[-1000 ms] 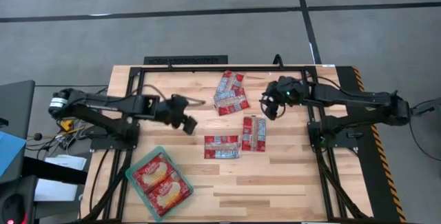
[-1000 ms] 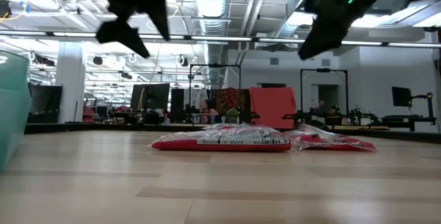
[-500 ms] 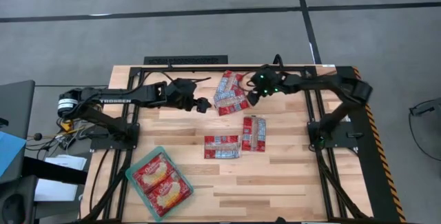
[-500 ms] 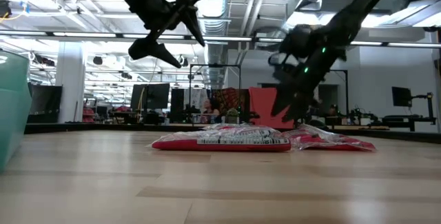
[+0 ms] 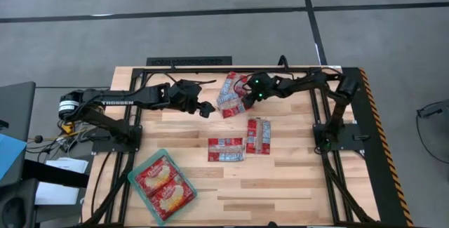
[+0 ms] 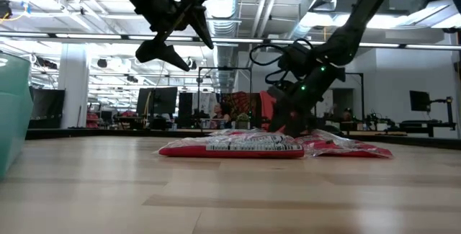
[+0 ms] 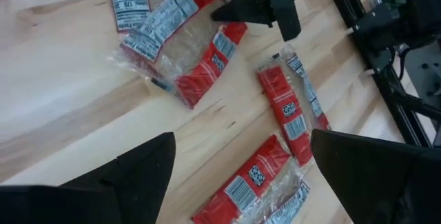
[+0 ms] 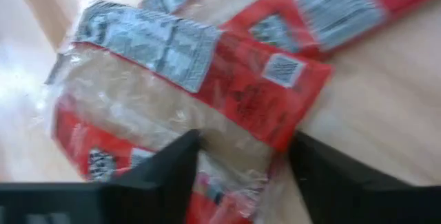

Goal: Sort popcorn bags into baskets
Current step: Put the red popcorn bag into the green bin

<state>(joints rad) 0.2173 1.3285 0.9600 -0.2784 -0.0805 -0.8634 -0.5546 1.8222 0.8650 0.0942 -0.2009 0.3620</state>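
Observation:
A loose pile of narrow red popcorn packets with white and clear ends lies flat near the table's far edge. Two more narrow packets lie flat at mid-table. The teal tray sits at the near left with two squarish red packets flat inside. My right gripper is open and low over the pile's right side; in its wrist view its gripper straddles a packet. My left gripper hangs open, left of the pile and high above the table. My right gripper comes slanting down from the table's right, with its open fingers over the clear end of a packet on the pile. Whether they touch it, I cannot tell.
Dark frame rails run along the table's far edge and down both sides. Bare wood lies near and right of the tray. In the low view the tray's wall stands at the left and a packet lies ahead.
My right gripper has swung toward the table's left and far edge and dropped down onto the pile. My left gripper has moved right and toward the far edge, stopping beside the pile, then kept still. The packets have not shifted.

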